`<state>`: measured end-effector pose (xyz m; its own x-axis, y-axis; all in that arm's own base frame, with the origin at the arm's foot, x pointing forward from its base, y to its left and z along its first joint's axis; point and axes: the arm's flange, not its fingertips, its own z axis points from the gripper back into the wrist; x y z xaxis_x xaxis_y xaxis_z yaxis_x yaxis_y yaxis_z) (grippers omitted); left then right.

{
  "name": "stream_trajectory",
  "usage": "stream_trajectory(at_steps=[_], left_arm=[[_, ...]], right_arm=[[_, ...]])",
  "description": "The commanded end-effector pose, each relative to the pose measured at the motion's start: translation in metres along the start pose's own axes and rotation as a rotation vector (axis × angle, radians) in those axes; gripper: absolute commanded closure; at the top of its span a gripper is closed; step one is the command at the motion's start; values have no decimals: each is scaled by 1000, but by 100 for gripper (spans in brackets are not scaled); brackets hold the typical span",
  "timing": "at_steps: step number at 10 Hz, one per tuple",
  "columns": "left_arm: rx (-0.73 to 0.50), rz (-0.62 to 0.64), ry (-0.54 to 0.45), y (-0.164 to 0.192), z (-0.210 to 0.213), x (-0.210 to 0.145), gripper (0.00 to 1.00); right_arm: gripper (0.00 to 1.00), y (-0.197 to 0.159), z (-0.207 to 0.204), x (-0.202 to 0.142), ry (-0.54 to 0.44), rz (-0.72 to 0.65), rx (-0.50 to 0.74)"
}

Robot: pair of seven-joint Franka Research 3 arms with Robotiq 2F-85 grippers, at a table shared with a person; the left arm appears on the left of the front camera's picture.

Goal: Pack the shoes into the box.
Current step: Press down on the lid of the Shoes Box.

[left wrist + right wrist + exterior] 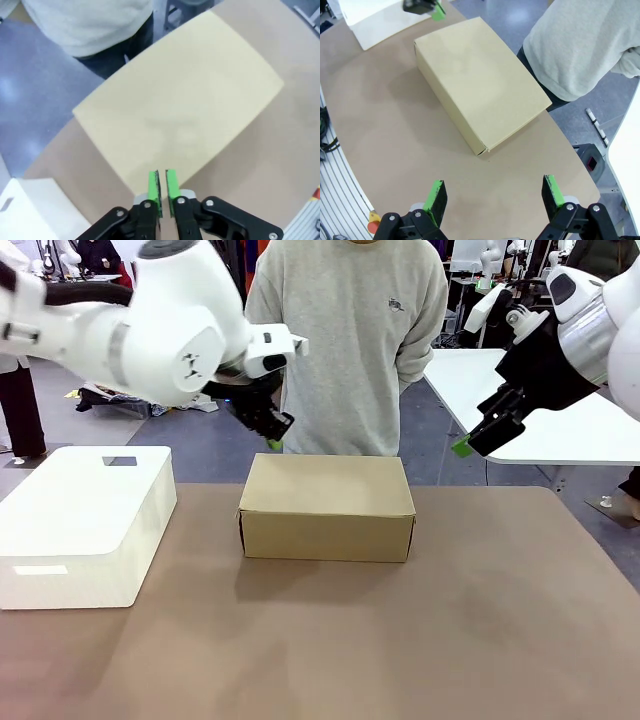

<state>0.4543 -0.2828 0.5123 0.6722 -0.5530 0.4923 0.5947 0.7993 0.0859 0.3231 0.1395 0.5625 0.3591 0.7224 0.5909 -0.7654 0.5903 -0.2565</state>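
Note:
The tan cardboard box (325, 505) stands in the middle of the brown table with its lid closed flat. The shoes are out of view. My left gripper (272, 435) hangs well above the box's near left corner. From the left wrist the box (180, 110) lies below that gripper (162, 187), whose green pads are almost together with nothing between them. My right gripper (475, 440) is raised off to the right of the box, above the table's far right corner. Its fingers stand wide open and empty (494, 197), looking down on the box (475, 90).
A white rounded plastic box (85, 525) sits on the table's left side. A person in a grey sweatshirt (345, 340) stands close behind the cardboard box. A white table (560, 420) stands beyond the right corner. Bare tabletop (330, 640) lies in front.

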Motion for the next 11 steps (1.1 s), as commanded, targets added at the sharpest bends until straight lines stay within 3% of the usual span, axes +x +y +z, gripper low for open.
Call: stream_trajectory(at_steps=[1,3,4,11], left_arm=[[-28,-21,-39,12,16,-32,46],[-31,-59,-83,20,33,-56,7],[-38,-80,-101,21,42,-63,0],[-5,-209,-138,21,95,-65,0]], right_arm=[[0,2,-1,1,6,-14,-12],[0,2,-1,1,6,-14,-12],[0,2,-1,1,6,-14,-12],[0,2,-1,1,6,-14,-12]])
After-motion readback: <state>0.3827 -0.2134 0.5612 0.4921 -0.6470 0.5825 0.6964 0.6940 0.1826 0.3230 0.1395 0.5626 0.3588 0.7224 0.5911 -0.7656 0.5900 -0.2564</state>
